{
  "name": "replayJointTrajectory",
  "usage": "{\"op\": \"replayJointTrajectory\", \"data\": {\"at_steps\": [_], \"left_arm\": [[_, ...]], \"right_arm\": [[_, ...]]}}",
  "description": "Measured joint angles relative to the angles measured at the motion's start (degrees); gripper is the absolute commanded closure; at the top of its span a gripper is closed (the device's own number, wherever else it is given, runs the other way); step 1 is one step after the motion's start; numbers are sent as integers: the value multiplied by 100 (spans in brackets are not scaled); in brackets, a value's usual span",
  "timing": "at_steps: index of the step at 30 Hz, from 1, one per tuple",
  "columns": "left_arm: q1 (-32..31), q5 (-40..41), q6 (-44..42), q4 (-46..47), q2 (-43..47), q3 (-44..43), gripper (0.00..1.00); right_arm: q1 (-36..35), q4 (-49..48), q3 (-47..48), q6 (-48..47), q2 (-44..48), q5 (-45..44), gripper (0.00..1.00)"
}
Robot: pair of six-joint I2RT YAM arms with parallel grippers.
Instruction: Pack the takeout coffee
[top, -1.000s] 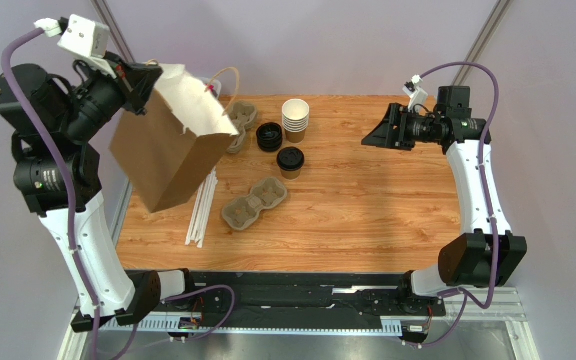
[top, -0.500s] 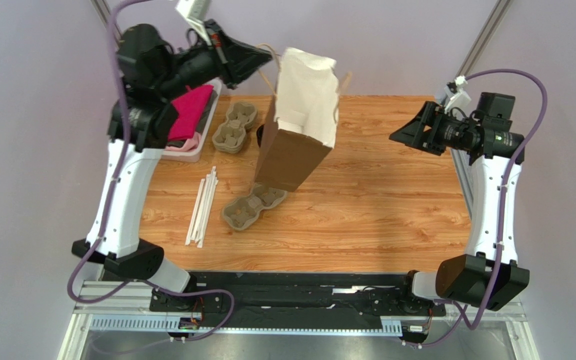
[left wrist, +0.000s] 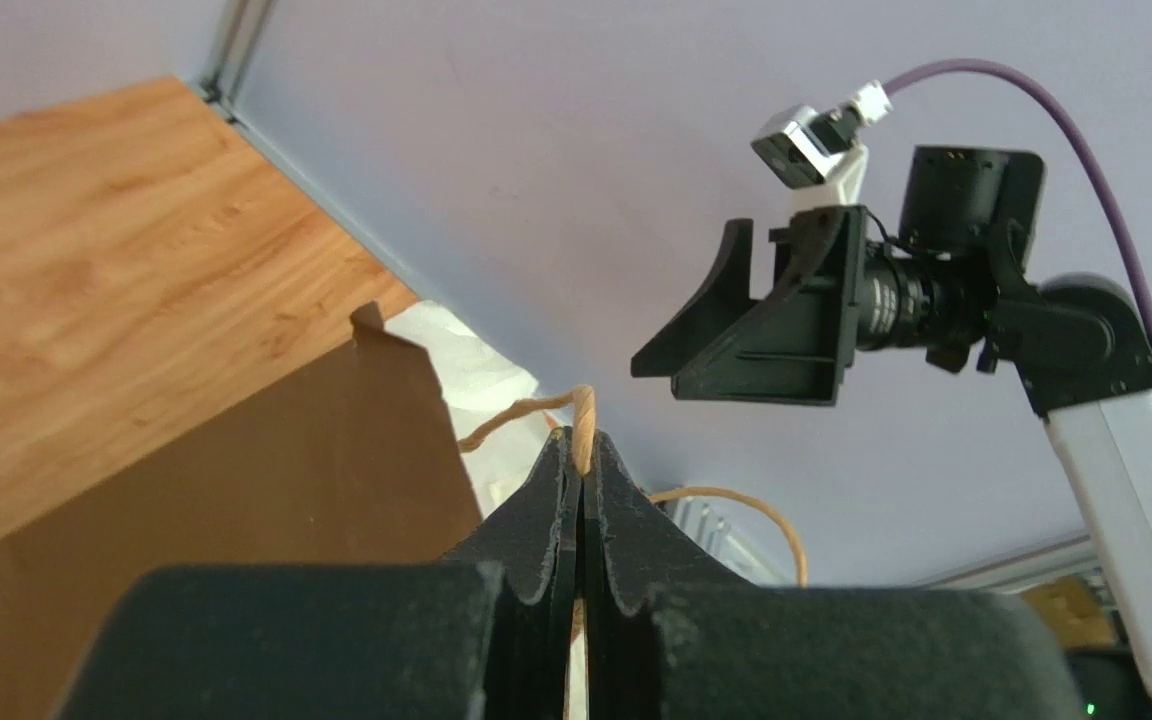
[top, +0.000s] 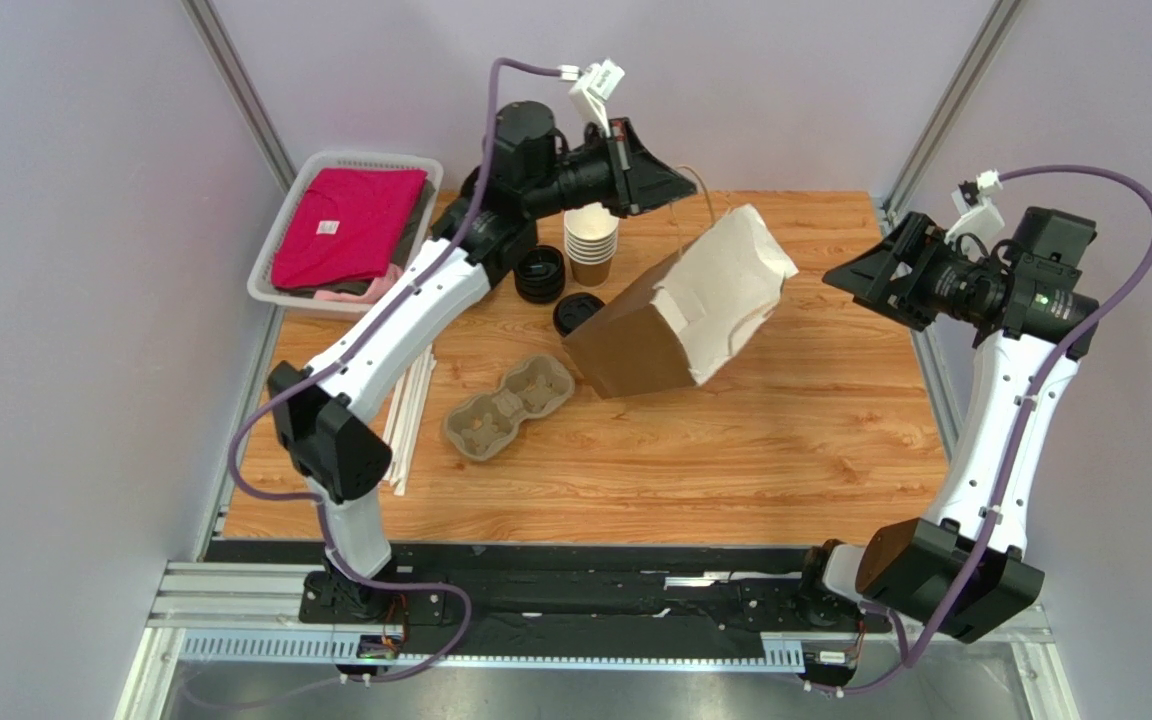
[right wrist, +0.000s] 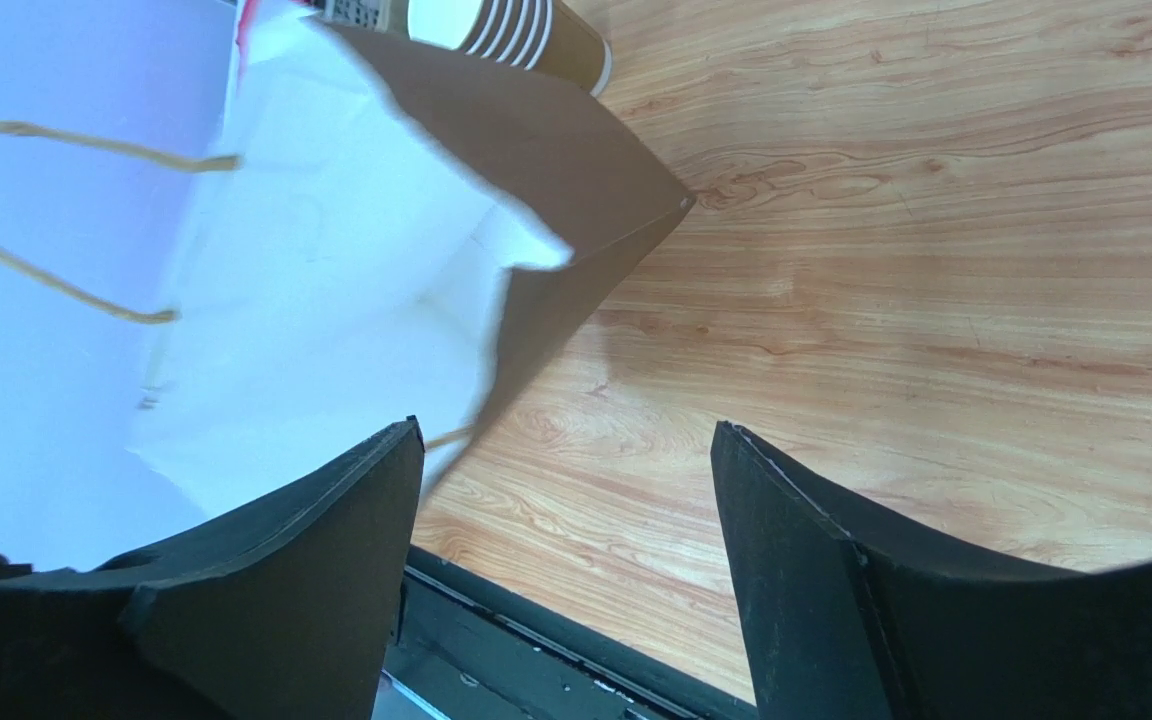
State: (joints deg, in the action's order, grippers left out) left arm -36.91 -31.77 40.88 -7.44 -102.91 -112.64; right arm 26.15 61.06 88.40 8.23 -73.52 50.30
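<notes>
The takeout coffee (top: 579,314), a small brown cup under a black lid, stands at the back middle of the table, just left of a brown paper bag (top: 642,342). The bag hangs tilted, its white-lined mouth (top: 725,293) turned toward the right. My left gripper (top: 675,186) is above it, shut on the bag's twine handle (left wrist: 584,408). My right gripper (top: 856,279) hovers open to the right of the bag's mouth with nothing between its fingers. In the right wrist view the bag (right wrist: 372,270) fills the upper left, ahead of that gripper (right wrist: 567,435).
A stack of lidless cups (top: 591,240) and a pile of black lids (top: 540,275) sit behind the coffee. A pulp cup carrier (top: 507,405) and white straws (top: 396,443) lie front left. A basket (top: 279,255) with pink cloth is at the back left.
The left arm has swung the bag from the far left over to the table's middle right and tilted its mouth toward the right gripper. The right arm rose and drew back slightly.
</notes>
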Motion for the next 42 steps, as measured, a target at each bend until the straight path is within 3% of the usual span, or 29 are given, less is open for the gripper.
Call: {"op": "replayJointTrajectory", "data": {"at_steps": [12,15,26,30,36,42], "left_arm": [[-273,511,1574,798,-966,-409,100],[-271,540,1790,903,-1099,-407,100],[-120,402,2214,1025,-1091,1388,100],[-94,247,2339,1056,-1058,1633,100],[-87,136,2363,1106,-748,1886,100],[-55,125,2310,1113,-393,1930,100]], "right_arm": [[975,129,-103,-90,-258,400,25],[1040,205,-83,-160,-442,409,20],[1139,317,579,-385,-621,929,12],[901,57,697,-129,-487,957,11],[-33,-144,907,-105,-389,612,14],[-393,-177,800,-70,-407,400,16]]}}
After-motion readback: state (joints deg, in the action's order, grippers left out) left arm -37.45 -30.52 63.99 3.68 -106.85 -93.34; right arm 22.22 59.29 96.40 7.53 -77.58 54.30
